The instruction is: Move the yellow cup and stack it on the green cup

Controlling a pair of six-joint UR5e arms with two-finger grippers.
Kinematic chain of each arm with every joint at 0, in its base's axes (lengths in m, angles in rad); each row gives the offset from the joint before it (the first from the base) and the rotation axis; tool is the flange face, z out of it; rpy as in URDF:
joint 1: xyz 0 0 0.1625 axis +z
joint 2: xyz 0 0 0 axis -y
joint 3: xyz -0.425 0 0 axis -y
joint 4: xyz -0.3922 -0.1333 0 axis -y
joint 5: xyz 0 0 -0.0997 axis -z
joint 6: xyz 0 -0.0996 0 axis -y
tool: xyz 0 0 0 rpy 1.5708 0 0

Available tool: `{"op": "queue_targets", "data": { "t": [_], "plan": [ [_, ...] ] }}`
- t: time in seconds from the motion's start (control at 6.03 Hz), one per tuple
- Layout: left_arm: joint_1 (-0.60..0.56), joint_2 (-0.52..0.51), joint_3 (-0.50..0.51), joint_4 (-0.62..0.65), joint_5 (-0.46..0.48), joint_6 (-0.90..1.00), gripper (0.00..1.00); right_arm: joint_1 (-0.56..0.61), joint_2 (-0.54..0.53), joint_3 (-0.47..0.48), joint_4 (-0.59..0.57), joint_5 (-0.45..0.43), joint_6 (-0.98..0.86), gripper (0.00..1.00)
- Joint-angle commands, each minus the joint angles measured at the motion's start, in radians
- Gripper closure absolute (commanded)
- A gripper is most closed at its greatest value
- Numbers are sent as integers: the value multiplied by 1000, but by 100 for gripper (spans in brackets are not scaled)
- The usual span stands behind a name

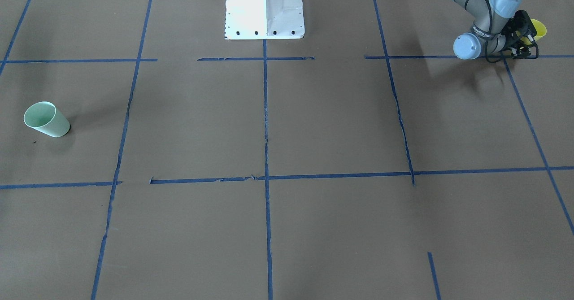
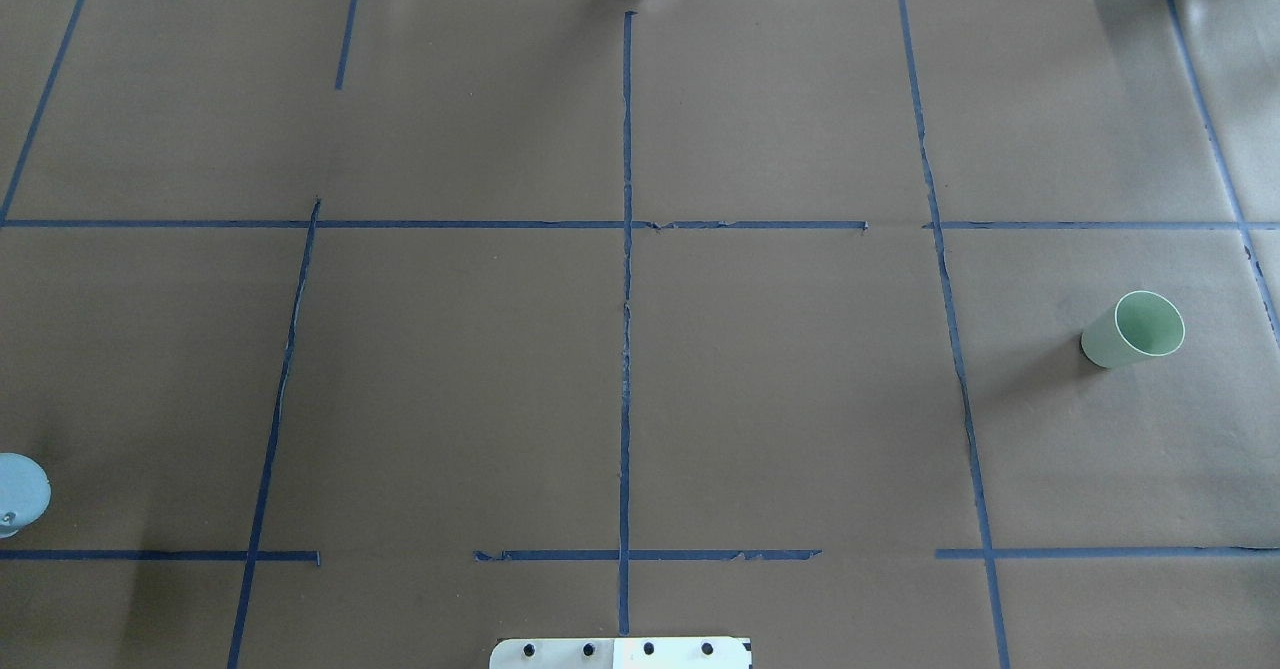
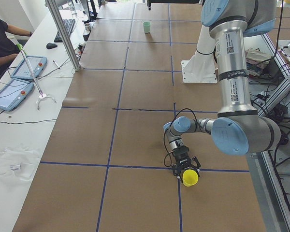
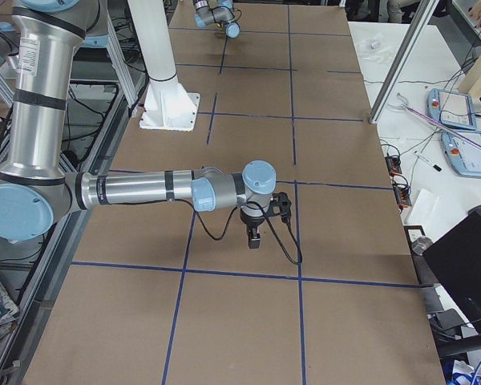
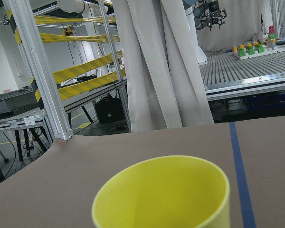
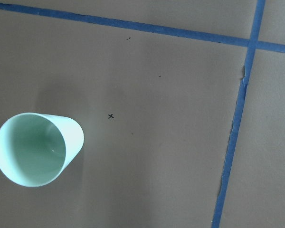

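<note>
The yellow cup point(image 3: 190, 178) stands upright, on the table at the robot's left end. My left gripper point(image 3: 186, 170) reaches in level, and its fingers sit at the cup's two sides, still open. The cup also shows beside the left wrist in the front view point(image 1: 539, 28), and its rim fills the bottom of the left wrist view point(image 5: 161, 194). The green cup point(image 2: 1133, 329) stands alone at the right end and shows from above in the right wrist view point(image 6: 37, 148). My right gripper point(image 4: 256, 237) points down; I cannot tell whether it is open or shut.
The brown paper table cover point(image 2: 780, 399) is marked with blue tape lines. The white robot base point(image 1: 264, 8) stands at the table's middle edge. Operator tablets point(image 3: 19, 77) lie on a side bench beyond a metal post point(image 3: 63, 34).
</note>
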Motion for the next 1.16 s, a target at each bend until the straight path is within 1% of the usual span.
{"op": "queue_targets", "data": {
  "t": [0.0,0.17,0.33,0.5,0.66,0.83,0.99],
  "plan": [
    [0,1,23,0,0,-6,0,0,0,0,0,20,-1,0],
    [0,2,24,5,-1,-14,0,0,0,2,2,20,-1,0],
    [-2,2,23,15,-4,-28,4,0,0,2,2,21,-1,0],
    [-2,2,24,16,-10,-56,20,1,0,2,0,23,0,0],
    [0,2,26,37,-8,-96,47,0,0,0,0,23,0,0],
    [0,1,9,110,-5,-92,82,0,-2,-2,-2,24,0,0],
    [-2,2,-12,141,16,-88,87,0,0,-2,-2,24,2,0]
  ]
}}
